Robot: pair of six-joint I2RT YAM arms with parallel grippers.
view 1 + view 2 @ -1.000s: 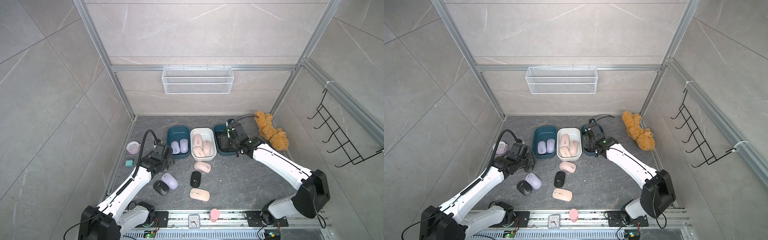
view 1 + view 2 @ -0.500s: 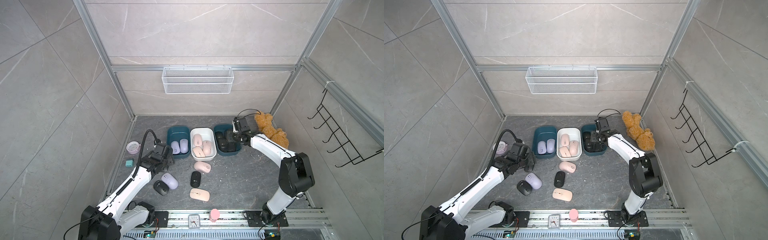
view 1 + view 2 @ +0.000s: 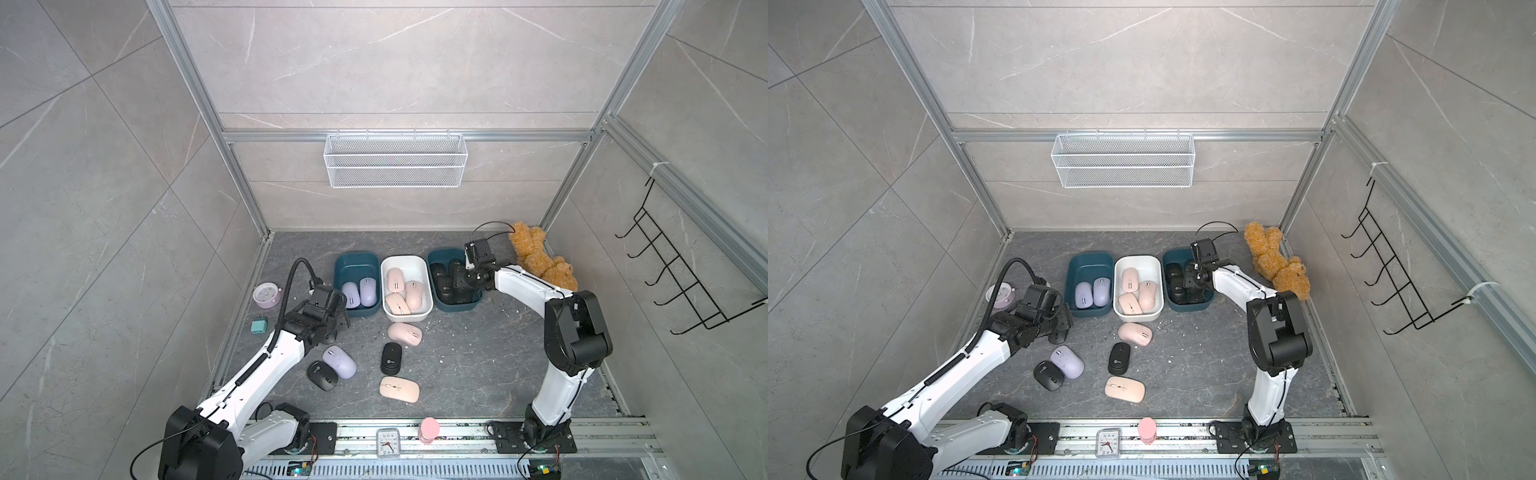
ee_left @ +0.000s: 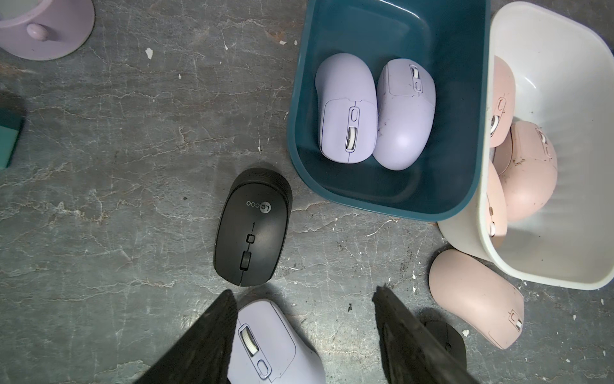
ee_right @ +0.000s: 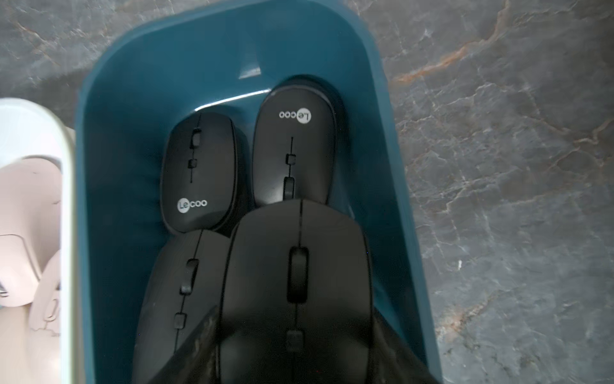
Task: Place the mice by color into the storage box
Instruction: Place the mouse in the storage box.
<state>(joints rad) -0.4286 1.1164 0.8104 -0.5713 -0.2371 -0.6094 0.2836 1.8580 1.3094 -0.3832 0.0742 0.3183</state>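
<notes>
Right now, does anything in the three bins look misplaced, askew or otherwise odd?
No colour is misplaced. The pink mice lie jumbled, overlapping, in the white bin. White flecks litter the floor. The right hand grips a black mouse over the rightmost teal bin.

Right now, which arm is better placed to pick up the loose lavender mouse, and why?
Left. The left gripper hangs open beside the lavender mouse; the right gripper is shut on a black mouse over its teal bin.
</notes>
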